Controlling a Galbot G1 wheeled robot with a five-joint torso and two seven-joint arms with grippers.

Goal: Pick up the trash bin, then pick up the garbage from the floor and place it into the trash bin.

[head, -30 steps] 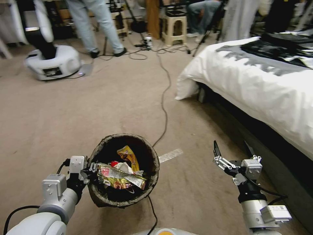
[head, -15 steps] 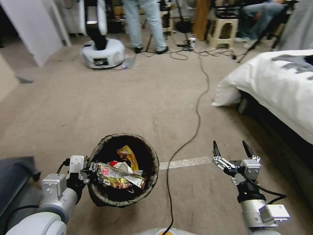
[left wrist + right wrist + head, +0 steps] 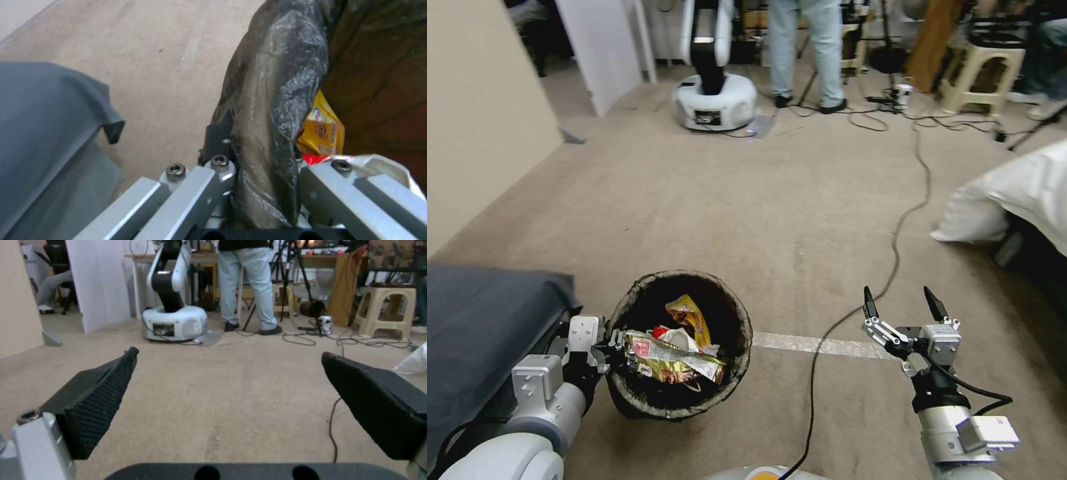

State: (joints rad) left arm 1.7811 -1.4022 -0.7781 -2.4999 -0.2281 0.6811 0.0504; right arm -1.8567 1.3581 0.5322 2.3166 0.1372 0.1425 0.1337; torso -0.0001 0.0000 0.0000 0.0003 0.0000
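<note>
Two grippers: working over the floor (image 3: 707,220)
Left gripper (image 3: 612,347): clamping the trash bin (image 3: 627,400) rim, garbage (image 3: 674,357) lying inside
Right gripper (image 3: 902,308): hovering with fingers spread, gripping nothing

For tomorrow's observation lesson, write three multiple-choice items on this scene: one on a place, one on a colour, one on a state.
1. Where does the left gripper grip the trash bin?
A. rim
B. base
C. red mark

2. What colour is the bin's liner?
A. white
B. blue
C. dark brown-black

3. How is the right gripper?
A. shut on a wrapper
B. open, holding nothing
C. shut on the cable

Answers: 1 A, its fingers straddle the rim; 2 C, dark plastic folds over the rim; 3 B, bare carpet shows between its spread fingers.
</note>
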